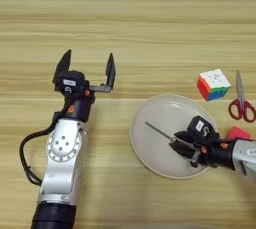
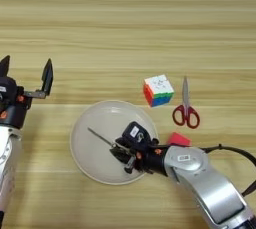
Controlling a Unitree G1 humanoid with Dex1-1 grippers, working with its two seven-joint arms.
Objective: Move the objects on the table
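My right gripper rests on the round cream plate, shut on the screwdriver. Its thin metal shaft points up-left across the plate, and the handle is hidden among the fingers. The multicoloured puzzle cube, white face up, sits on the table beyond the plate's right rim. A small red cube lies just right of the plate, close behind my right wrist. At the left, my left gripper stands open and empty, fingers spread wide and pointing away from me.
Red-handled scissors lie right of the puzzle cube, blades pointing to the far side. A black cable loops beside my left forearm. The light wooden table stretches bare across the far half.
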